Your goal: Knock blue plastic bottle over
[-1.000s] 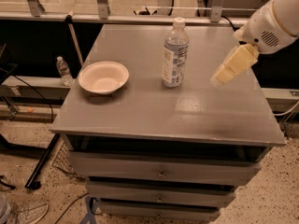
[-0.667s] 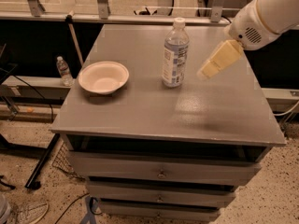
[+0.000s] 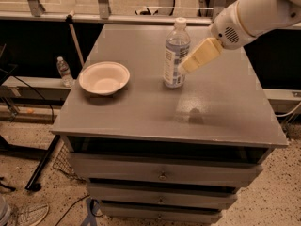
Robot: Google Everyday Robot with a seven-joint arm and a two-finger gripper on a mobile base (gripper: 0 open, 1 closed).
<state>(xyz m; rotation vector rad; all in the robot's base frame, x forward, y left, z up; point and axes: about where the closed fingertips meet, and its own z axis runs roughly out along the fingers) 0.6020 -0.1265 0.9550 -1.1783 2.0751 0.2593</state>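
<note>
Clear, white-capped bottle (image 3: 175,51) stands upright, pincer (image 3: 185,68) beside.

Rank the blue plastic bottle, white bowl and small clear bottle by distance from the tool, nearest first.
The tool hovers above the table.
1. The blue plastic bottle, beside it.
2. The white bowl, left on the table.
3. The small clear bottle, left of the table.
</note>
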